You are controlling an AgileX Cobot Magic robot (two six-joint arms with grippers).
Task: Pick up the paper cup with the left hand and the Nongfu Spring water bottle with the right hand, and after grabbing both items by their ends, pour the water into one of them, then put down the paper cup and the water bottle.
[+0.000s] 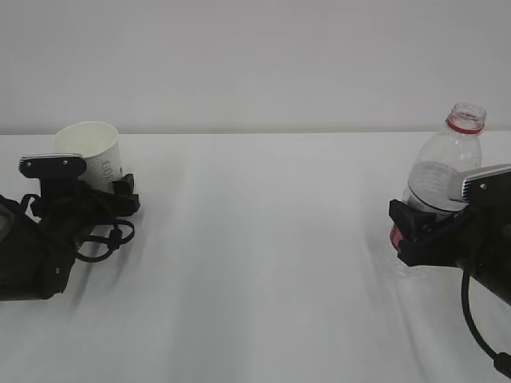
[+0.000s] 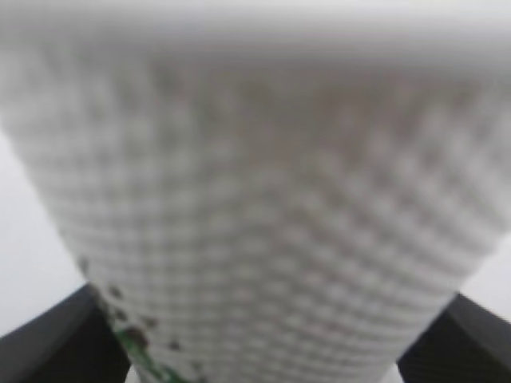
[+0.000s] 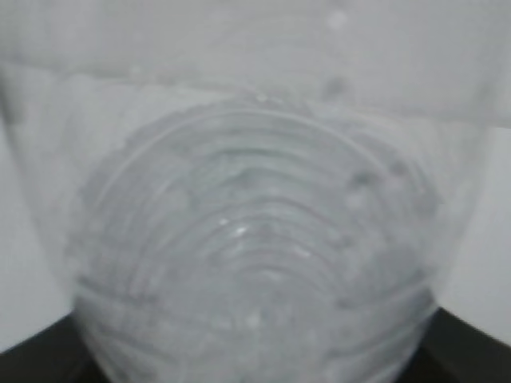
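Note:
The white paper cup (image 1: 89, 150) stands upright at the far left of the table, mouth open upward. My left gripper (image 1: 108, 190) is low around its lower half. In the left wrist view the cup (image 2: 263, 199) fills the frame between the two black fingers (image 2: 56, 343), which stand wide with thin light gaps beside the cup. The uncapped Nongfu Spring water bottle (image 1: 441, 163) leans slightly at the right, with water (image 1: 431, 191) in its lower part. My right gripper (image 1: 417, 223) is shut on its middle. In the right wrist view, the ribbed bottle (image 3: 255, 239) presses against both fingers.
The white table (image 1: 263, 263) stretches between the two arms, with a plain wall behind. A black cable (image 1: 479, 327) hangs from the right arm near the front right edge. Cables loop beside the left arm (image 1: 104, 239).

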